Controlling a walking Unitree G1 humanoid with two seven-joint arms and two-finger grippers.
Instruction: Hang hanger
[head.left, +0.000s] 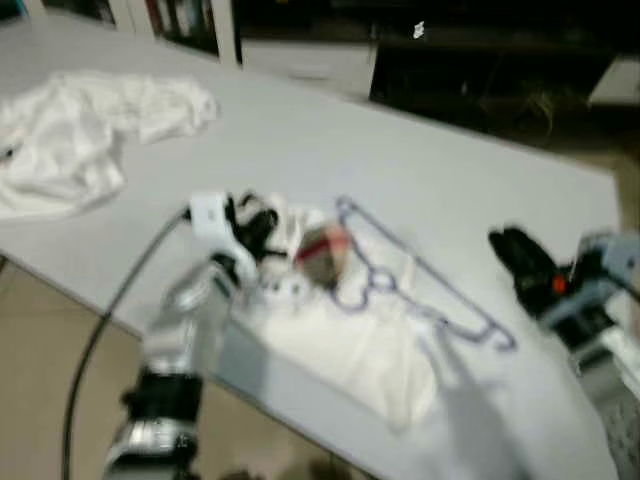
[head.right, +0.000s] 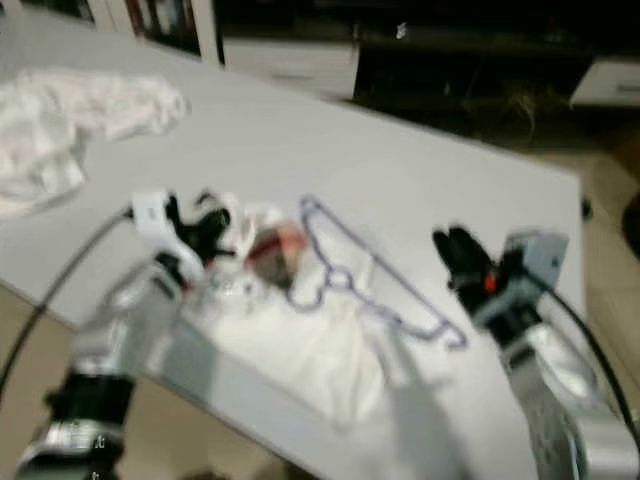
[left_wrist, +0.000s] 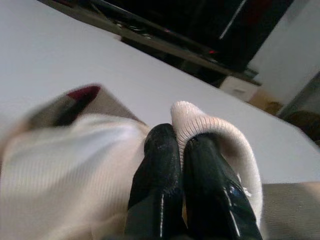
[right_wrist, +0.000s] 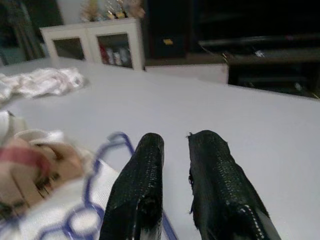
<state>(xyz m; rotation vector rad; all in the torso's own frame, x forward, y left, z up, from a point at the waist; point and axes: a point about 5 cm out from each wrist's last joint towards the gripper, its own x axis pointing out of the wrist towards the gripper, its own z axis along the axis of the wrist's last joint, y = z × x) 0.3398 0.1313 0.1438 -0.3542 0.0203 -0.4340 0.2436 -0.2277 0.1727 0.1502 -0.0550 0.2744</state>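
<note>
Clearly the left gripper (left_wrist: 177, 142) has its jaws clamped on the ribbed collar of the cream knit garment (head.left: 340, 340) on the pale grey desk (head.left: 300, 140). Just beyond lies the blue wire hanger (head.left: 420, 280); the right gripper (right_wrist: 175, 142), jaws slightly apart, hovers near its far end. Dressing the hanger seems underway; next, the hanger must be grasped.

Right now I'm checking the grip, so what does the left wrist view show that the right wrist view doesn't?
Left wrist view alone: the left hand with its fingers closed on a ribbed cuff of the white garment.

Right wrist view alone: the right hand, slightly open and empty, above the purple hanger, with a crumpled white cloth farther back.

Both: the white table and dark shelving behind.
</note>
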